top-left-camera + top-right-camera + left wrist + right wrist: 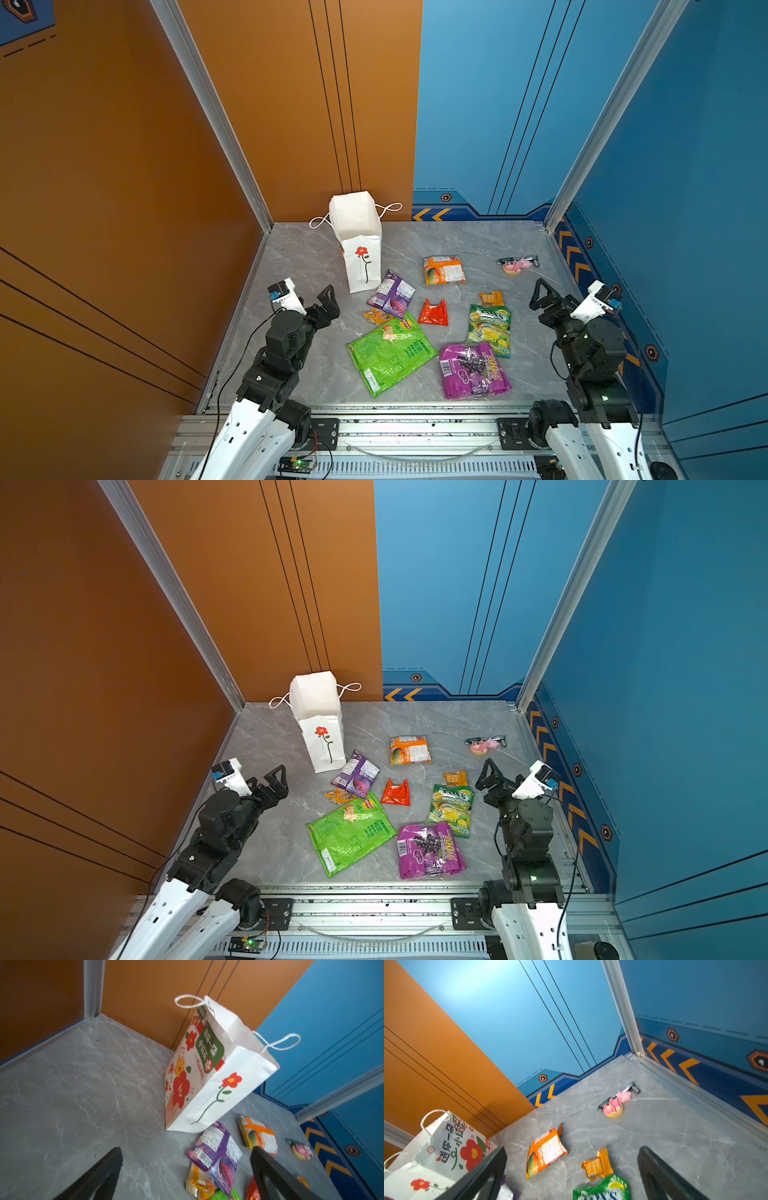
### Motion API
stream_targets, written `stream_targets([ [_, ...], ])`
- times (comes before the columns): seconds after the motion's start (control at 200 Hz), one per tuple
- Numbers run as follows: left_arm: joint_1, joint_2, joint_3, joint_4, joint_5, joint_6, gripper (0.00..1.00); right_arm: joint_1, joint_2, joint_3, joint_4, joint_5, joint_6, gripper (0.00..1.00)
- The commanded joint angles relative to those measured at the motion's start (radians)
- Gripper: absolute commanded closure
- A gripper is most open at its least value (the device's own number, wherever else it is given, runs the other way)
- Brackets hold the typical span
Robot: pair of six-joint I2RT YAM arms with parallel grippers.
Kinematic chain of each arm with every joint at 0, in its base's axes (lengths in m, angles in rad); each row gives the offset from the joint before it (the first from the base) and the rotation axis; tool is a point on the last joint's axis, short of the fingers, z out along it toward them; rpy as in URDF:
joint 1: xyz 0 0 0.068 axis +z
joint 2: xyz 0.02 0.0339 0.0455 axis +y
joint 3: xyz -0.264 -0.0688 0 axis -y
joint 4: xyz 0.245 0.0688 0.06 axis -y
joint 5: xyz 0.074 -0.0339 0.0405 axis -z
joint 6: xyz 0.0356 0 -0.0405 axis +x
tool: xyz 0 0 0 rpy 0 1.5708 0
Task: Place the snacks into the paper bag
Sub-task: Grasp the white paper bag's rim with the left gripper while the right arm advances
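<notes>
- Lowest in both top views, right of centre, the magenta packet lies flat on the grey desk. The large green packet lies just left of it, set at a slant.
- The green-yellow packet sits directly above the magenta one, and its lower edge meets that packet's top.
- At the left of the frame, the left fingers are spread wide and grip nothing. They hang over bare desk and point towards the bag.
- At the right of the frame, the right fingers are likewise spread wide with nothing between them.
- The small red packet lies at centre, apart from the others.
- One tiny orange-yellow packet is tucked between the large green packet's top corner and the purple packet. The second tiny packet lies just above the green-yellow one.
- The purple packet rests just beside the bag's lower right corner.
- The orange packet lies alone, higher up and right of the bag.
- The pink toy figurine sits towards the desk's upper right, against a small metal piece.
- The paper bag stands upright at the desk's upper left near the orange wall. Its mouth is open, its cord handles droop to either side, and its red flower faces forward. Every snack lies outside it.
</notes>
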Motion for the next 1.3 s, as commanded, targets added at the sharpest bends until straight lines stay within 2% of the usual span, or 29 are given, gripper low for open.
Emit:
stream_targets([
  [0.0,-0.019,0.071,0.109,-0.181,0.148,0.007,0.02,0.004,-0.012,0.035,-0.162,-0.081,0.024,0.00],
  [0.2,-0.074,0.267,0.305,-0.283,0.134,-0.008,0.02,0.073,0.015,0.065,-0.207,-0.085,0.034,0.00],
  [0.335,-0.083,0.448,0.546,-0.394,0.163,0.049,0.01,0.148,0.030,0.084,-0.235,-0.029,0.038,0.00],
  [0.426,-0.074,0.563,0.710,-0.492,0.109,0.083,0.00,0.202,0.043,0.095,-0.236,0.001,0.041,0.00],
  [0.506,-0.045,0.643,0.827,-0.525,0.104,0.092,0.10,0.264,0.070,0.111,-0.247,0.067,0.037,0.00],
  [0.556,-0.024,0.684,0.891,-0.537,0.099,0.087,0.13,0.302,0.094,0.127,-0.255,0.102,0.018,0.00],
  [0.571,-0.018,0.694,0.909,-0.537,0.097,0.088,0.17,0.313,0.104,0.134,-0.259,0.111,0.010,0.00],
  [0.611,-0.001,0.724,0.952,-0.542,0.085,0.085,0.21,0.344,0.126,0.150,-0.268,0.138,-0.005,0.00],
  [0.786,0.079,0.887,1.168,-0.608,0.054,0.064,0.28,0.449,0.179,0.198,-0.308,0.267,-0.047,0.00],
  [0.956,0.155,1.052,1.365,-0.695,0.080,0.033,0.32,0.469,0.242,0.243,-0.367,0.317,-0.057,0.00],
  [1.101,0.166,1.171,1.508,-0.769,0.067,0.034,0.33,0.471,0.262,0.250,-0.369,0.314,-0.064,0.00],
  [1.297,0.170,1.295,1.628,-0.833,0.047,0.036,0.32,0.472,0.260,0.241,-0.363,0.308,-0.058,0.00],
])
